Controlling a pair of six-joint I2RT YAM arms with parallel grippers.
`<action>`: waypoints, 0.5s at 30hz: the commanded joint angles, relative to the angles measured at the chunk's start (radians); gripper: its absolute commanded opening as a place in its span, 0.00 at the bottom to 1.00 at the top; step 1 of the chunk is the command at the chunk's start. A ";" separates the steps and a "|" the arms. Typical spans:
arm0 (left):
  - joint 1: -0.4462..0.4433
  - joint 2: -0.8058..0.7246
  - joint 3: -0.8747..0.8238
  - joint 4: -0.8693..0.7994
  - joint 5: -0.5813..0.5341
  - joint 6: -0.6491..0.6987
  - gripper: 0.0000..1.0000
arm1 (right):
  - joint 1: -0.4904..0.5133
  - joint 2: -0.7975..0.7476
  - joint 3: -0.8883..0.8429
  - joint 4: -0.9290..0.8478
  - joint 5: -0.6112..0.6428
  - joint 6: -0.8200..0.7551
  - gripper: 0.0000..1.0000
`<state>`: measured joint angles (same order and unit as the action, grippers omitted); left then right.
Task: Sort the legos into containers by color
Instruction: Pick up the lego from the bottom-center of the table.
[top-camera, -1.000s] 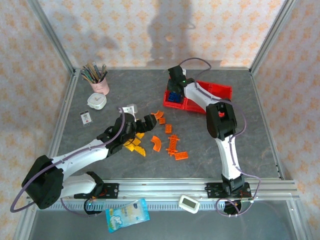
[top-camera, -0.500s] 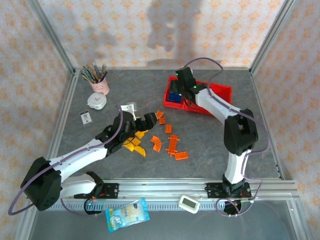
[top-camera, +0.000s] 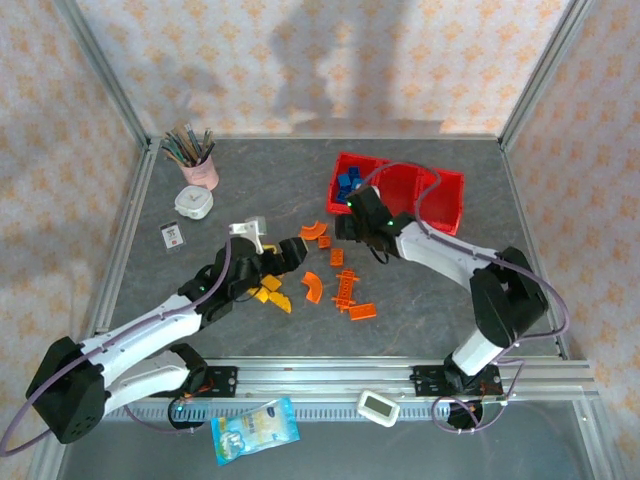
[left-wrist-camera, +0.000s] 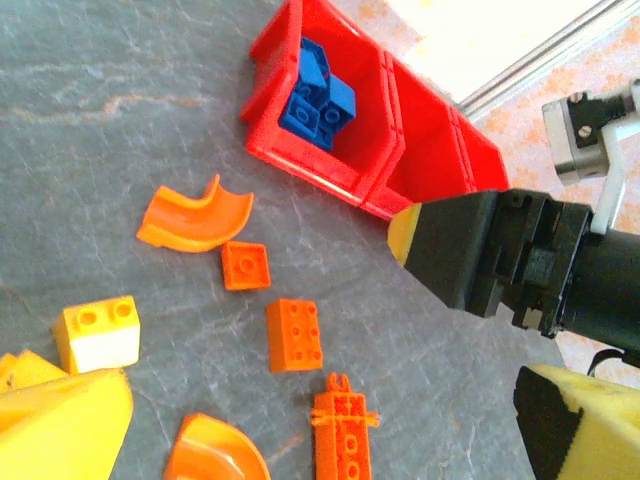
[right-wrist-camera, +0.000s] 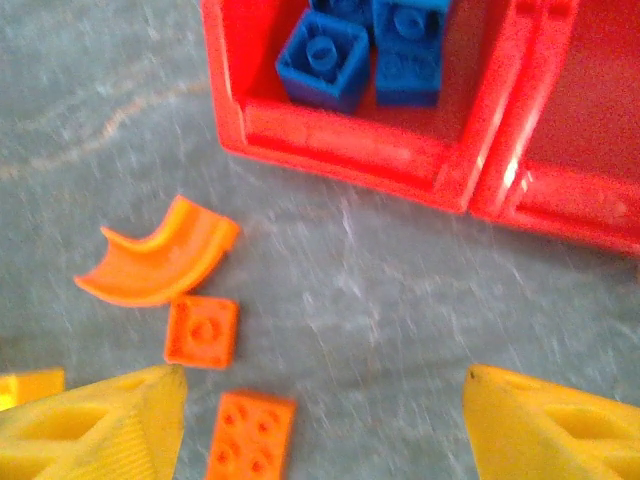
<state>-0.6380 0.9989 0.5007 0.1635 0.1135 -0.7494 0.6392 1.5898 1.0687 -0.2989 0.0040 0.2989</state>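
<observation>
On the table (top-camera: 270, 180), just in front of the red tray (top-camera: 440, 200), hovering the right gripper (right-wrist-camera: 320, 425) low over loose orange legos, opened wide and gripping nothing, with the blue bricks (right-wrist-camera: 328, 55) already piled in the tray's end compartment. Apparently lining up on the orange studded brick, lying just in front of the small orange square plate (right-wrist-camera: 202, 331). Poising the left gripper (top-camera: 288, 252) close by, likewise open and empty, near the yellow brick (left-wrist-camera: 97, 333). Calling, by the look of this crowding, for centring over one piece alone, straddling its flat sides, sinking close to the table before closing, steering clear of the other arm, then carrying to a compartment apart from the blue.
</observation>
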 joint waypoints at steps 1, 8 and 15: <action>-0.035 -0.031 -0.028 -0.014 -0.011 -0.037 0.99 | 0.012 -0.069 -0.078 -0.013 0.036 0.034 0.74; -0.119 -0.006 -0.045 0.019 -0.064 -0.074 0.99 | 0.057 -0.129 -0.229 -0.016 0.005 0.045 0.75; -0.145 0.028 -0.047 0.041 -0.079 -0.088 0.99 | 0.142 -0.137 -0.272 -0.032 -0.001 0.129 0.75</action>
<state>-0.7731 1.0222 0.4683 0.1692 0.0689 -0.8188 0.7532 1.4853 0.8085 -0.3138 -0.0078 0.3653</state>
